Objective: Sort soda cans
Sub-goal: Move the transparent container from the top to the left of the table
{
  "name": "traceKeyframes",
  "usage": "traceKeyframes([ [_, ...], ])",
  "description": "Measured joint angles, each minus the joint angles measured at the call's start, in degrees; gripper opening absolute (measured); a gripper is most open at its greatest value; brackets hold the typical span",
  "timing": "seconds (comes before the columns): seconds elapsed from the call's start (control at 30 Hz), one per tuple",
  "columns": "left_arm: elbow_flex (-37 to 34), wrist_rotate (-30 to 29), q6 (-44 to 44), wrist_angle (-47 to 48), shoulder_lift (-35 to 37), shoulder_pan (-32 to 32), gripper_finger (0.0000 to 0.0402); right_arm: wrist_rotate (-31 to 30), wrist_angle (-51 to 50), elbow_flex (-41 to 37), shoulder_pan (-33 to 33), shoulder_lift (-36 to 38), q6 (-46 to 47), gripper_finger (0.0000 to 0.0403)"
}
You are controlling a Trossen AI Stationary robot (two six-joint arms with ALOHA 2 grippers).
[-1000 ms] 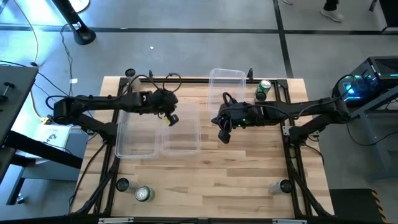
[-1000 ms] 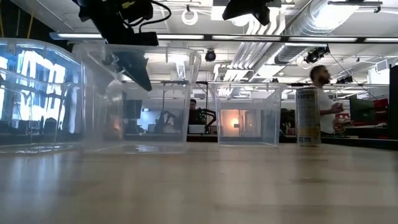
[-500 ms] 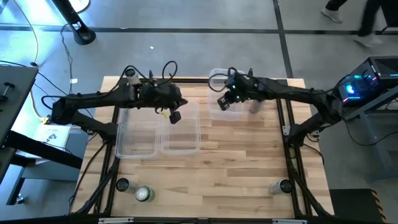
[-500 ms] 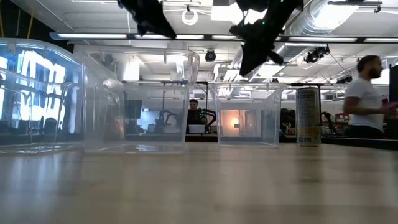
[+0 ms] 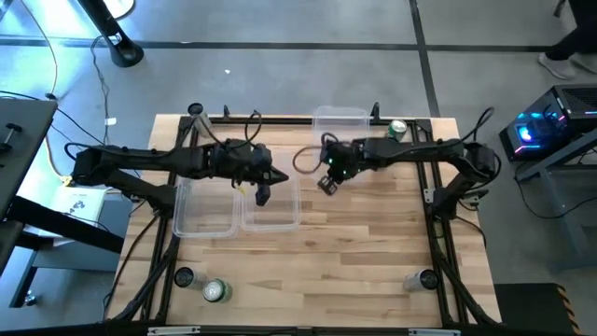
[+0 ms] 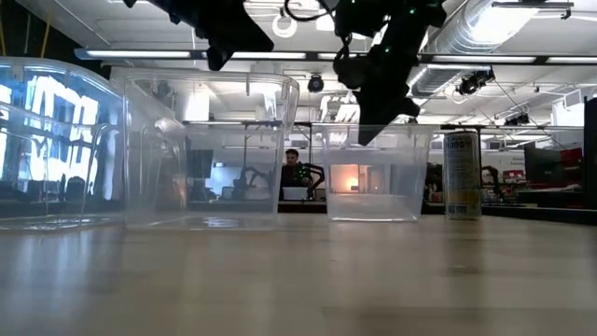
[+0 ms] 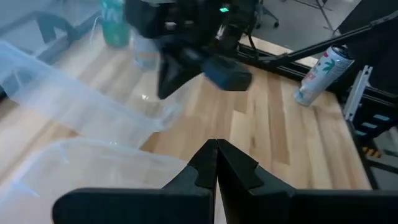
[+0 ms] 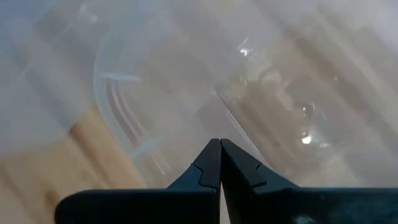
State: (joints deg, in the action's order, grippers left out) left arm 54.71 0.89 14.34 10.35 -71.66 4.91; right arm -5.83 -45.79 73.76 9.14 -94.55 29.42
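One green soda can (image 5: 398, 131) stands at the table's far right, beside the far clear tub (image 5: 340, 119); a pale can in front of it shows in the low view (image 6: 462, 174). Another green can (image 5: 216, 291) stands near the front left corner. A pale can (image 7: 321, 71) stands by the frame at the near right. My left gripper (image 5: 262, 196) hangs shut and empty above the middle tub (image 5: 272, 217). My right gripper (image 5: 326, 186) is shut and empty, slanting down just near of the far tub.
Two clear tubs lie side by side at centre left, the left one (image 5: 203, 210) and the middle one. Black frame rails (image 5: 434, 201) run along the table's sides. The wood (image 5: 354, 261) toward the near edge is bare.
My left gripper has risen out of the middle tub and tipped up toward level, drifting slightly toward the near edge. My right gripper swung toward the far tub, then came back toward the table's middle and sank, tipping more steeply down. Both stayed shut.
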Motion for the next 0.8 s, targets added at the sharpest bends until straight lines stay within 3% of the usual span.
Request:
traceKeyframes([
  [0.5,-0.6,-0.2,1.4,-1.4,1.9,-1.2,0.0,4.3,-4.7,0.0,-16.7,4.5,14.7,0.0],
  [0.7,1.4,-4.4,-3.3,2.4,6.3,0.4,0.0,2.4,-2.9,0.9,-18.9,6.0,17.1,0.0],
  [0.8,7.1,-12.1,-9.4,11.9,9.1,2.5,0.0,-1.3,-3.4,3.1,-18.6,7.5,15.5,0.0],
])
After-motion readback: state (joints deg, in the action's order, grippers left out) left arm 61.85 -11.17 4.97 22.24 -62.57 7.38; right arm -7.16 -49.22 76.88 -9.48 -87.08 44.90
